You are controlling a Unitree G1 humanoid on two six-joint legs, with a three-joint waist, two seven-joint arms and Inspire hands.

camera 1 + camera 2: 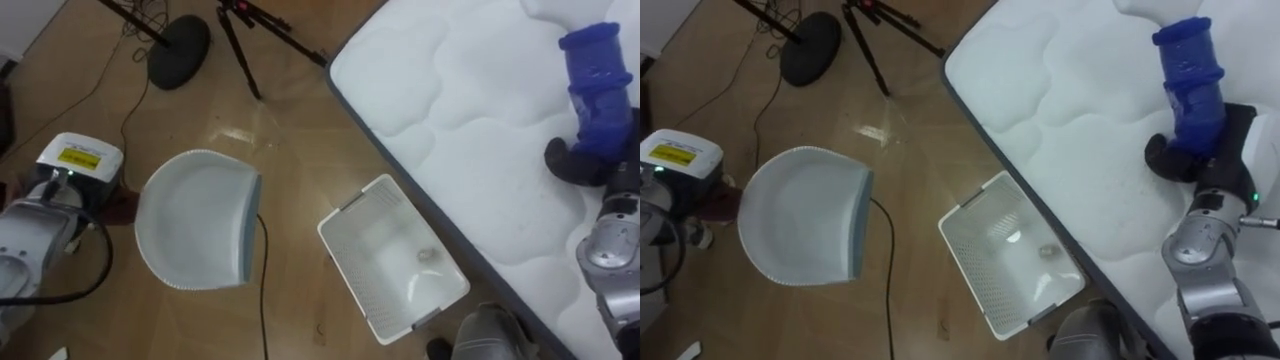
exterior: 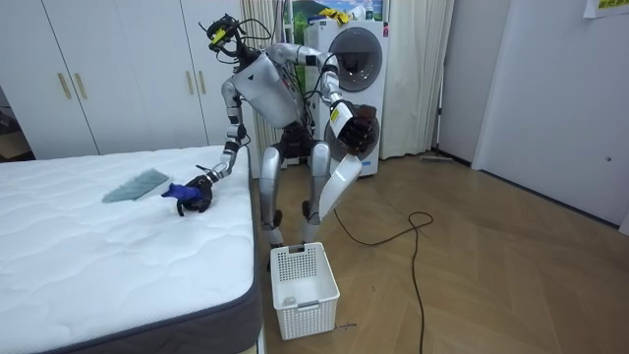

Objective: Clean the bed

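Observation:
A blue ribbed toy (image 1: 598, 90) lies on the white mattress (image 1: 470, 120) near its edge, and my right hand (image 1: 578, 160) is shut round its lower end. In the room view I stand bent over the bed's side, right arm stretched out to the blue toy (image 2: 180, 191). A grey cloth (image 2: 136, 184) lies further in on the bed. On the floor beside the bed stands a white slatted basket (image 1: 392, 257) with a small item (image 1: 425, 255) in it. My left hand (image 2: 359, 128) is held back, away from the bed, by a white shell-shaped thing (image 1: 195, 218).
A black tripod (image 1: 250, 30) and a round black stand base (image 1: 180, 50) are on the wooden floor ahead. A dark cable (image 2: 393, 231) snakes over the floor. A washing machine (image 2: 359, 59) and white wardrobes (image 2: 108, 69) line the wall.

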